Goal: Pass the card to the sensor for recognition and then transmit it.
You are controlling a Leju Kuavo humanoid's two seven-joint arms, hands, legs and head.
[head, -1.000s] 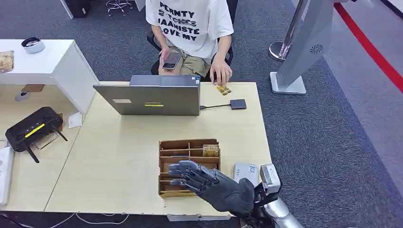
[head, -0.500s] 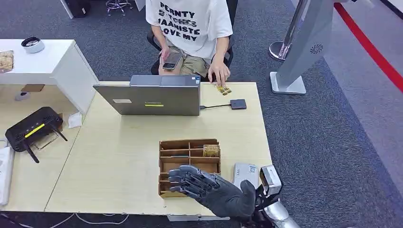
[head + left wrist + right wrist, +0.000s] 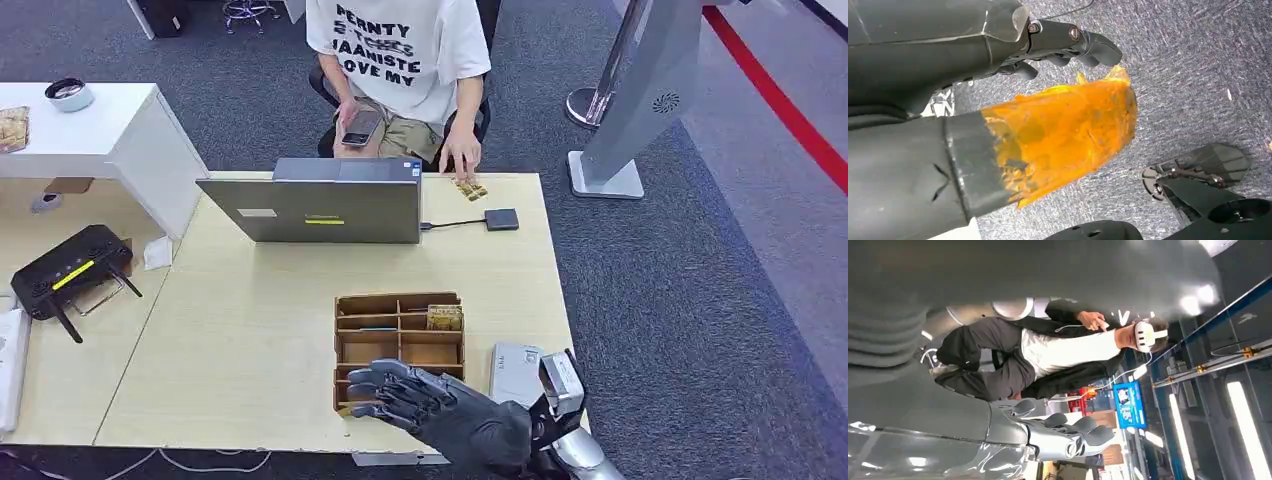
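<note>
A wooden divided box [image 3: 398, 303] stands near the front of the light table [image 3: 250, 320], with a patterned card [image 3: 444, 317] upright in its back right compartment. My right hand [image 3: 440, 410] hovers palm up over the box's front compartments, fingers spread and holding nothing. In the right wrist view the same hand [image 3: 1058, 432] shows its fingers extended and bare. A small black square sensor [image 3: 502, 219] lies at the far right, cabled to the laptop [image 3: 320, 208]. My left hand [image 3: 1048, 125], its thumb wrapped in orange, hangs over the carpet holding nothing.
A seated person rests a hand on some cards [image 3: 470, 189] at the table's far edge and holds a phone [image 3: 358, 128]. A grey flat device [image 3: 514, 366] lies right of the box. A black router [image 3: 70, 272] sits on the left table.
My right hand has drawn back toward the table's near edge and sunk lower over the box's front. The person's hand has shifted slightly on the cards.
</note>
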